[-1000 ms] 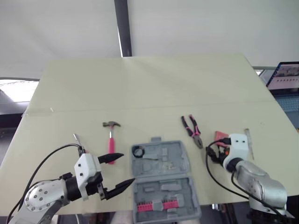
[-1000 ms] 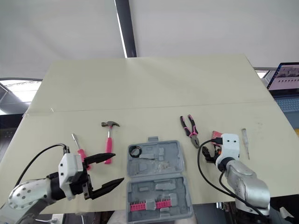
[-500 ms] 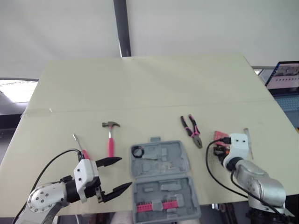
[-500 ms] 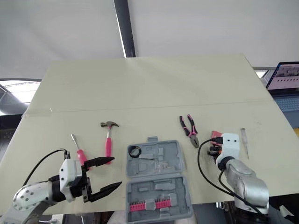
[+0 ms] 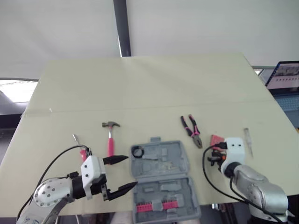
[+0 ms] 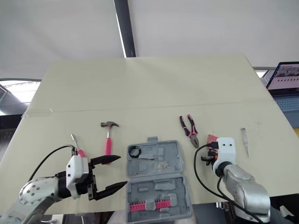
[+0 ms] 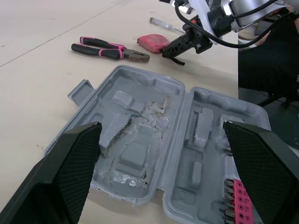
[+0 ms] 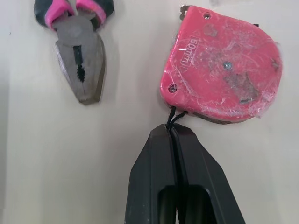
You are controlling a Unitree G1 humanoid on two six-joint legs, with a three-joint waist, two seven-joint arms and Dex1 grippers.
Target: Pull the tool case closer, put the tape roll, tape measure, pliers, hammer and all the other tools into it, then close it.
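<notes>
The grey tool case [image 5: 161, 172] lies open at the table's front edge, a black tape roll [image 5: 138, 151] in its far-left pocket and pink bits [image 5: 161, 205] in the near half. My left gripper [image 5: 131, 171] is open just left of the case, nothing between its fingers. To the case's right lies the red tape measure [image 8: 222, 70]. My right gripper [image 8: 172, 131] is shut on its thin black cord [image 8: 174, 115]. Black-and-pink pliers [image 5: 192, 130] lie beside the tape measure. The pink-handled hammer [image 5: 110, 136] and a pink screwdriver [image 5: 80, 147] lie left of the case.
A small clear-handled screwdriver [image 5: 248, 140] lies near the table's right edge. A laptop screen [image 5: 283, 74] stands off the table at the right. A dark post [image 5: 120, 28] rises behind the table's far edge.
My right gripper has shut on the tape measure's cord and drawn slightly left and nearer. My left gripper has shifted right, closer to the case's left side, still open.
</notes>
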